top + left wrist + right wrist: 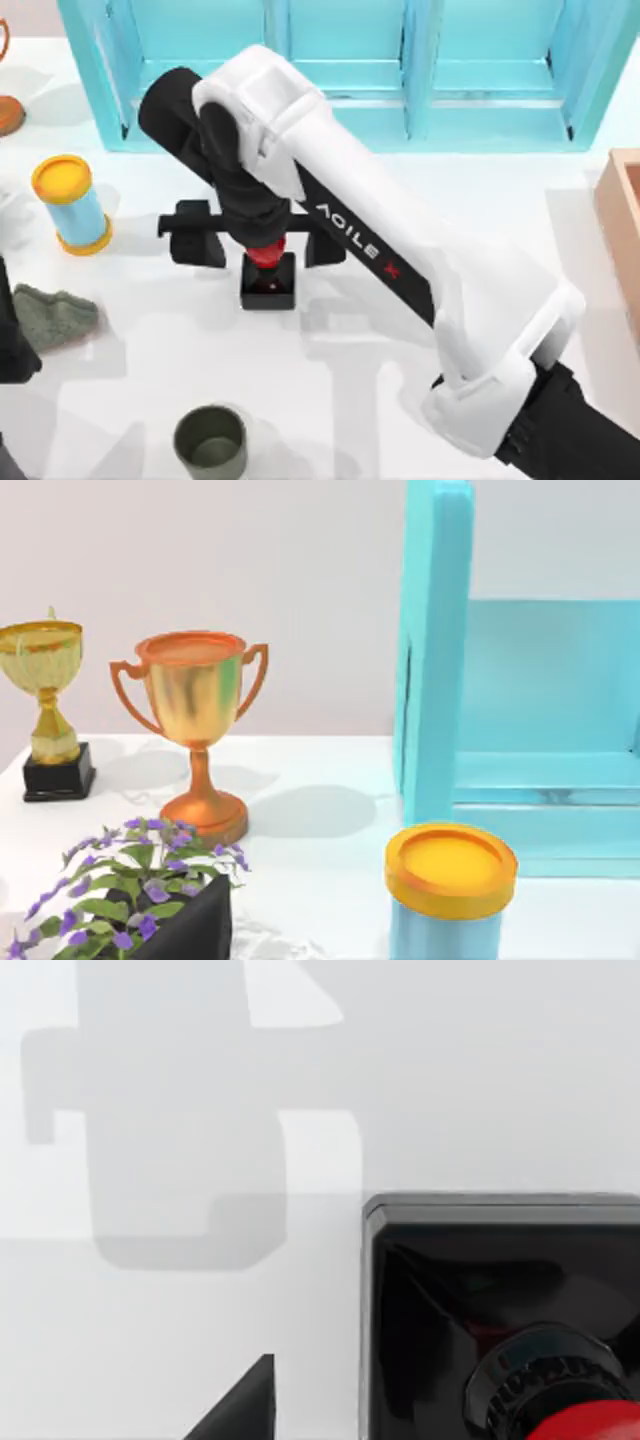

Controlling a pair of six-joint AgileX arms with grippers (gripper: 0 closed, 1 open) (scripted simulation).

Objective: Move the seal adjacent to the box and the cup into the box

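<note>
The seal (268, 278), a black cube base with a red knob, stands left of the table's middle. My right arm reaches across from the lower right, and my right gripper (258, 242) hovers over the knob, open, with its fingers (190, 240) spread wide to either side and apart from the base. The right wrist view looks down on the seal (460, 1290), with one dark fingertip (245, 1405) beside it. The olive-green cup (211, 442) stands empty near the front edge. The tan box (622, 225) shows partly at the right edge. My left arm (12, 335) stays parked at the left edge.
A turquoise shelf unit (350, 100) spans the back. A light-blue cylinder with yellow ends (72, 205) (450, 880) stands at the left, a grey-green lump (55, 312) in front of it. Two trophies (195, 730) (45, 710) and a potted plant (140, 900) occupy the back left.
</note>
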